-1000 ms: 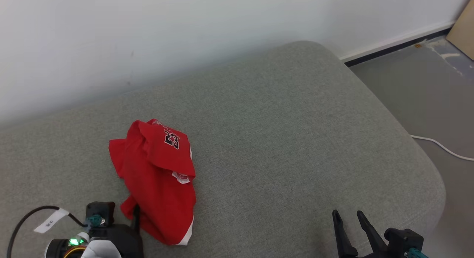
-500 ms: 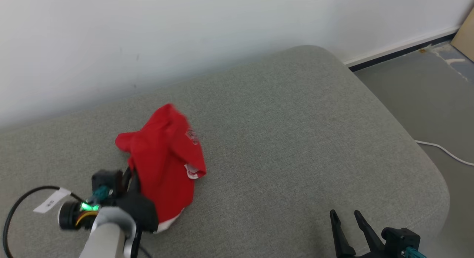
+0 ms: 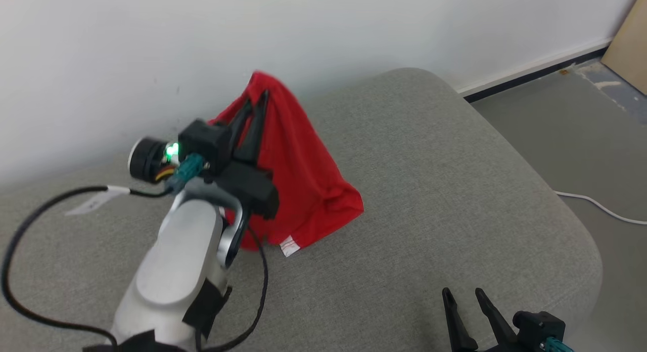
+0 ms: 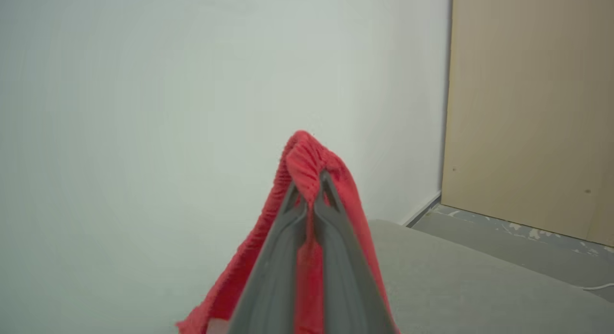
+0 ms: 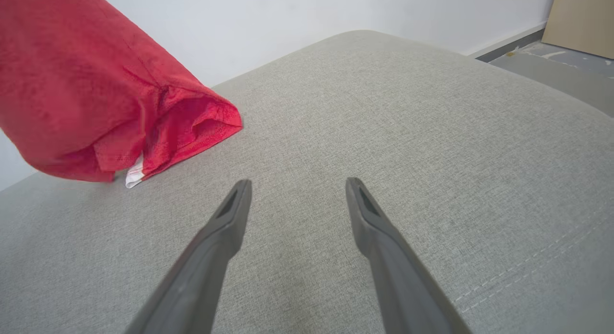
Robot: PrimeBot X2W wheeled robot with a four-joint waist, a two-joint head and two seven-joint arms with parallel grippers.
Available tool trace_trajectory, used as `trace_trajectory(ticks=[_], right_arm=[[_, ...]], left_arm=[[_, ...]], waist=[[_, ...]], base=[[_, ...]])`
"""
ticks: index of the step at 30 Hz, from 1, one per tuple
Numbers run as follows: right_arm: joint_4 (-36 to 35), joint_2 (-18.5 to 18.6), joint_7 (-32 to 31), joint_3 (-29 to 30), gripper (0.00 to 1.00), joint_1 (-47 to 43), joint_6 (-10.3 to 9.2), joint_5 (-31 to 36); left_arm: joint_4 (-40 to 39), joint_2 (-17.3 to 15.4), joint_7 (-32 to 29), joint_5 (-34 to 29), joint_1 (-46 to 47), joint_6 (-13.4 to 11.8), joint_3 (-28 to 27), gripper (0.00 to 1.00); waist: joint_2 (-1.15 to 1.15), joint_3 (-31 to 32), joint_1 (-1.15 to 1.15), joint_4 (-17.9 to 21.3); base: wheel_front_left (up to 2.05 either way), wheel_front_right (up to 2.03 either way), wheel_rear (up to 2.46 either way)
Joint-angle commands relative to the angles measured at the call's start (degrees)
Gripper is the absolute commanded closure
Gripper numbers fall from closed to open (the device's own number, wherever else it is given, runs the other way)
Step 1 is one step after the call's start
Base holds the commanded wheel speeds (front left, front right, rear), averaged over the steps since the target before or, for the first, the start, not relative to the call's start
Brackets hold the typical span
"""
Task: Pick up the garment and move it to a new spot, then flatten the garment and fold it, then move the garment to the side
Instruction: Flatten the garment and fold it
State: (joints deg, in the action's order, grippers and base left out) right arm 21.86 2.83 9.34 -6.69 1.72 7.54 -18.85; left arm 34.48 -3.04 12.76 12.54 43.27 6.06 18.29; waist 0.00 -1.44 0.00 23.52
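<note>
1 × left hand point(image 3: 255, 103): you are clenching it on the top fold of the garment, with both fingers pointing up toward the wall.
1 × red garment point(image 3: 303, 190): it is hanging from that hand in a cone, its lower hem draping close over the cushion, left of the middle.
1 × grey cushion point(image 3: 429, 190): it is lying under both your hands.
1 × right hand point(image 3: 461, 292): you are keeping it released, two fingers spread, gripping nothing.
1 × white cable point(image 3: 601, 208): it is lying on the floor.
</note>
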Motion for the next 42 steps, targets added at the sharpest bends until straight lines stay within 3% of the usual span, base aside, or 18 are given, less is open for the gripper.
trace_trajectory(ticks=[1, 8, 14, 19, 24, 28, 38, 39, 40, 41, 42], right_arm=[[0.27, 0.1, 0.32, -0.15, 0.0, 0.45, -0.1, -0.57], [1.03, 0.09, 0.85, -0.84, 0.0, 0.84, -0.1, -0.99], [1.96, 0.09, 1.31, -0.78, 0.0, 1.3, -0.1, -1.06], [2.18, 0.08, 1.6, -0.46, 0.0, 1.21, -0.1, -0.52], [1.69, 0.11, 1.17, -0.03, 0.0, 0.6, -0.1, 0.21], [1.03, 0.1, 0.74, 0.06, 0.0, 0.11, -0.1, 0.56], [-0.49, 0.09, -1.66, -0.69, 0.0, -0.61, -0.1, 1.36], [-0.64, 0.09, -2.2, -1.07, 0.0, -0.46, -0.1, 1.5], [-0.81, 0.1, -2.69, -1.22, 0.0, -0.2, -0.1, 1.64], [-0.97, 0.12, -3.27, -1.45, 0.0, 0.06, -0.1, 1.84], [-1.09, 0.11, -4.01, -1.81, 0.0, 0.34, -0.1, 1.96]], left_arm=[[-0.73, 0.11, 0.0, 0.86, 1.82, 0.01, 0.77, 1.0], [-6.96, 0.15, 1.1, 10.22, 8.19, -4.59, 8.01, 1.0], [-10.89, 0.04, 2.26, 17.28, 10.46, -14.59, 10.63, 1.0], [-2.78, -0.87, 0.0, 19.29, 3.26, -20.99, 8.89, 1.0], [6.12, -3.38, -3.88, 23.48, -7.63, -22.36, 6.57, 1.0], [10.18, -5.43, -3.21, 26.16, -14.05, -22.54, 4.06, 1.0], [11.01, -6.01, -2.23, 29.89, -21.56, -20.35, 1.99, 1.0], [10.57, -5.88, -1.89, 29.98, -22.29, -20.2, 2.04, 0.81], [10.18, -5.67, -1.61, 30.08, -23.05, -19.92, 2.21, 0.11], [9.69, -5.49, -1.41, 30.26, -23.82, -19.63, 2.29, 0.0], [9.17, -5.35, -1.12, 30.32, -24.55, -19.35, 2.42, 0.0]], waist=[[0.0, 0.17, 0.0, 0.59], [0.0, 0.39, 0.0, 1.9], [0.0, 0.58, 0.0, 1.81], [0.0, 0.79, 0.0, 0.13], [0.0, 0.81, 0.0, -2.56], [0.0, 0.88, 0.0, -4.93], [0.0, 1.92, 0.0, -10.1], [0.0, 1.98, 0.0, -10.39], [0.0, 2.09, 0.0, -10.7], [0.0, 2.19, 0.0, -10.99], [0.0, 2.27, 0.0, -11.29]], base=[[0.0, 0.0, 0.0], [0.0, 0.0, 0.0], [0.0, 0.0, 0.0], [0.0, 0.0, 0.0], [0.0, 0.0, 0.0], [0.0, 0.0, 0.0], [0.0, 0.0, 0.0], [0.0, 0.0, 0.0], [0.0, 0.0, 0.0], [0.0, 0.0, 0.0], [0.0, 0.0, 0.0]])
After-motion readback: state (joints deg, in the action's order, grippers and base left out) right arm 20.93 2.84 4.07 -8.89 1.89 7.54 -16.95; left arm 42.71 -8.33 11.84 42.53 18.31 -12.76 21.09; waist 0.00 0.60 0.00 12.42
